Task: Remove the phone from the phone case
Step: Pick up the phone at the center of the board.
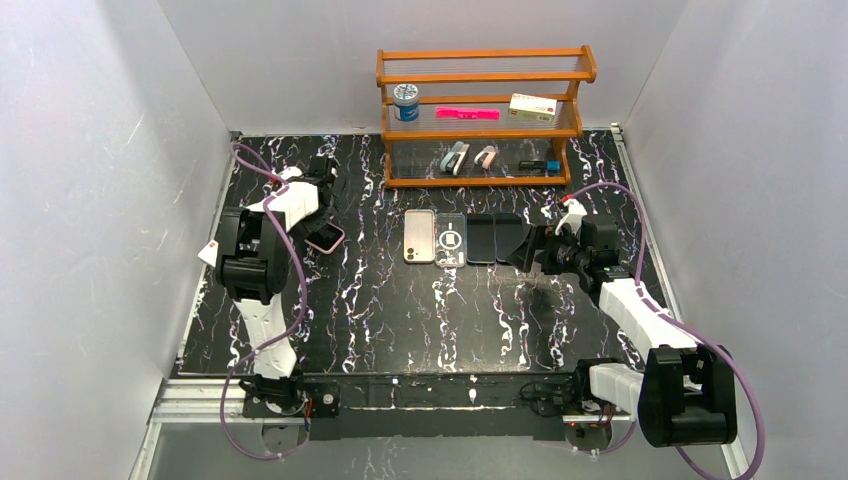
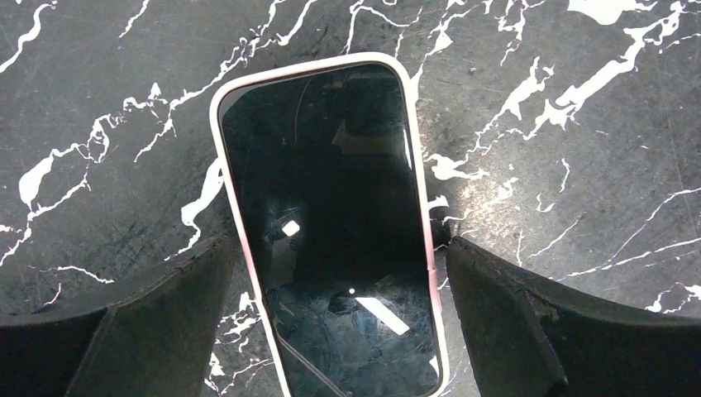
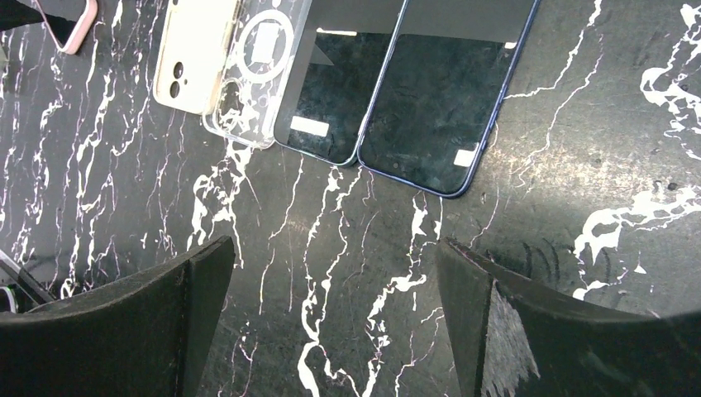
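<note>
A phone in a pink case (image 2: 331,215) lies screen up on the black marble table (image 2: 579,124), at the left in the top view (image 1: 327,238). My left gripper (image 2: 339,241) is open and low over it, one finger on each long side, close to the case edges with narrow gaps. In the top view the left gripper (image 1: 320,215) sits at the phone's far end. My right gripper (image 3: 335,245) is open and empty above bare table, just right of a row of phones (image 1: 527,248). The pink-cased phone shows at the top left corner of the right wrist view (image 3: 68,21).
In mid table lie a cream phone back (image 1: 419,236), a clear case with a ring (image 1: 450,240) and two dark phones (image 1: 481,240) (image 1: 508,238). A wooden rack (image 1: 480,130) with small items stands at the back. Grey walls close both sides.
</note>
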